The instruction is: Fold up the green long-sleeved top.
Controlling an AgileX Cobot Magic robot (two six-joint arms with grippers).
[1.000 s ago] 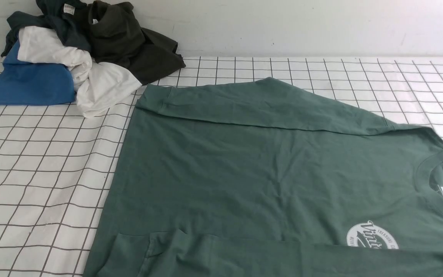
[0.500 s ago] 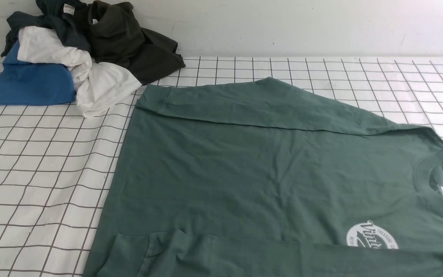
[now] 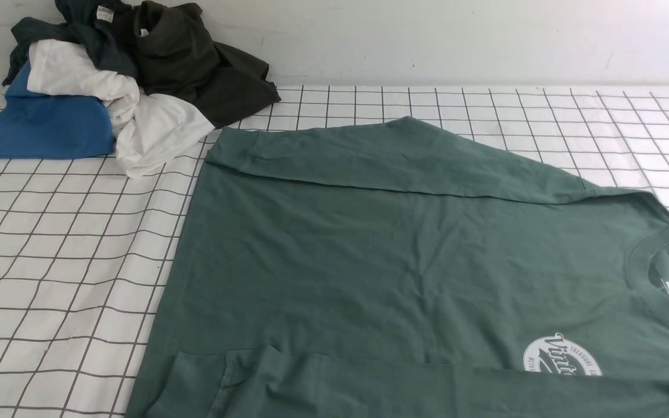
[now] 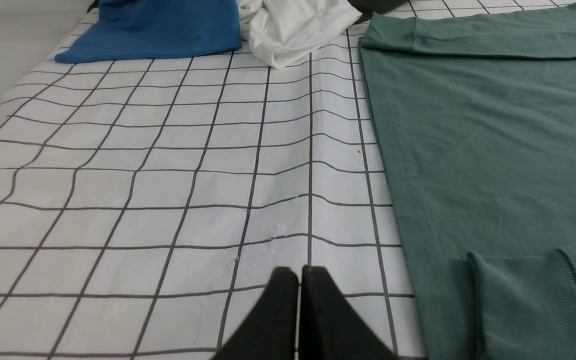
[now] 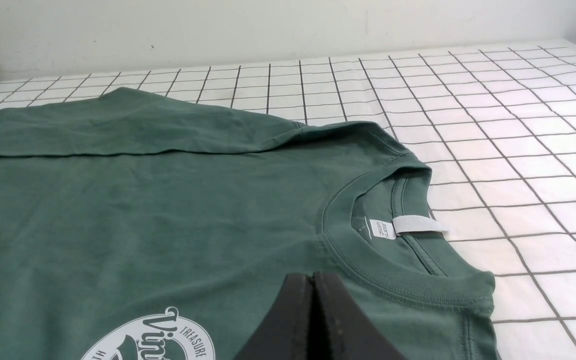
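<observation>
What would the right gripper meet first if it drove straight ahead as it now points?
The right gripper, shut, points across the green long-sleeved top. It would likely meet the ribbed collar first, before the white neck label. Its height above the cloth is unclear.

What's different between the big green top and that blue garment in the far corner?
The green top lies spread flat with its sleeves laid over its body. The blue garment is bunched in a heap, partly under a white garment. The green top shows a white logo, while the blue garment shows no print. Both rest on the checked cloth.
</observation>
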